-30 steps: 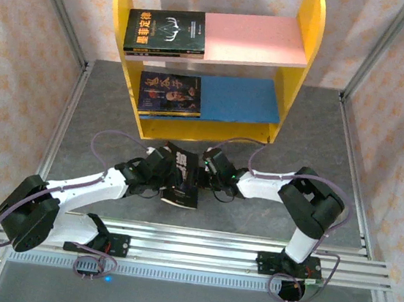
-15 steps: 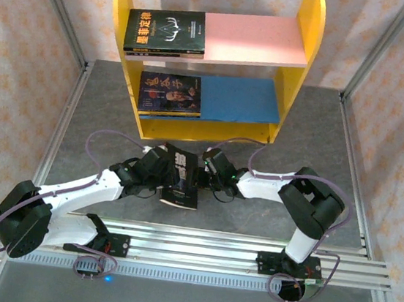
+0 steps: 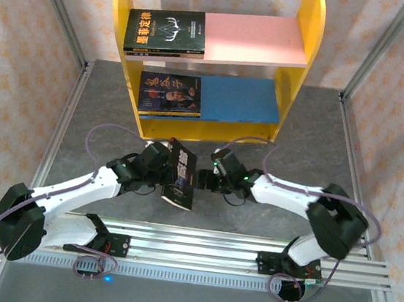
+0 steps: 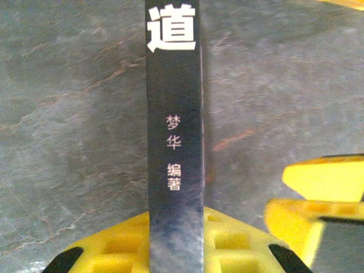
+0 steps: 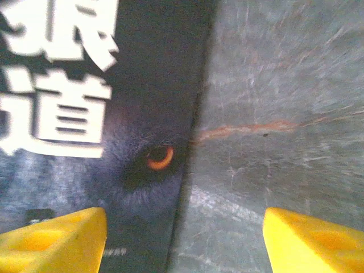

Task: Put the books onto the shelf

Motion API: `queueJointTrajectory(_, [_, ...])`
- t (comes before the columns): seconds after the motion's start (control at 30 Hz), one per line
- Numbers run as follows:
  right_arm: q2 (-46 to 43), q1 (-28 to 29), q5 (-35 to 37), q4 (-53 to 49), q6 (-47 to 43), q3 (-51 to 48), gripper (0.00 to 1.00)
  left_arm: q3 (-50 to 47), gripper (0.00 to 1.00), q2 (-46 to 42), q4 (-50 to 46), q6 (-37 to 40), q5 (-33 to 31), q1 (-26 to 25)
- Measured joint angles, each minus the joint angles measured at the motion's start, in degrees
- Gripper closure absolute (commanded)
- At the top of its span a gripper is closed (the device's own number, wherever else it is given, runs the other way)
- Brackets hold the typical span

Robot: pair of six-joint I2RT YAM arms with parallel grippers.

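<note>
Grey stone-patterned table (image 3: 314, 135): bears all items.

Small two-tier shelf, yellow round-topped side panels (image 3: 309, 31): stands at the table's far edge.

Black paperback with yellow characters (image 3: 165, 32): lies flat on the pink upper board, left end.

Dark portrait paperback (image 3: 170, 93): lies flat on the blue lower board, left end.

Dark paperback with white characters (image 3: 182, 176): stands tilted on edge in front of the shelf, between both arms.

Left gripper (image 3: 163, 179): yellow fingers (image 4: 233, 236) clamped on that paperback's spine.

Right gripper (image 3: 204, 179): yellow fingers (image 5: 57, 239) spread apart just beside the cover, gripping nothing.
</note>
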Motion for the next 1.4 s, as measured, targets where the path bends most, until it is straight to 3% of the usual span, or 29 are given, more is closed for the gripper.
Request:
queueJointTrajectory(0.3, [-25.1,-5.3,4.8,-12.4,-5.4,7.8,0.16,15.4,1.00,-3.9,-12.2,7.0,1.9,-2.2])
queueJointTrajectory(0.5, [-31.6,-6.0,6.4,-16.7,-6.2,13.2,0.15,32.3,1.00,-2.4,-19.4,9.9,1.0,-7.1])
queueJointTrajectory(0.73, [-32.1,-6.0,5.9,-18.6,-6.2,20.5,0.09,56.3,1.00,3.9,-23.5,14.0,-3.1,-12.3])
queueJointTrajectory(0.9, [-32.0,-6.0,5.9,-19.0,-6.8,26.4,0.03,69.9,1.00,7.6,-24.0,16.7,-12.2,-12.5])
queueJointTrajectory(1.13, [-27.0,-6.0,5.6,-17.8,-7.5,36.5,0.01,81.3,1.00,14.1,-21.7,18.9,-21.6,-12.0])
queueJointTrajectory(1.4, [-15.8,-6.0,4.3,-14.8,-6.9,48.9,0.01,85.9,1.00,20.8,-15.3,18.3,-22.8,-8.3])
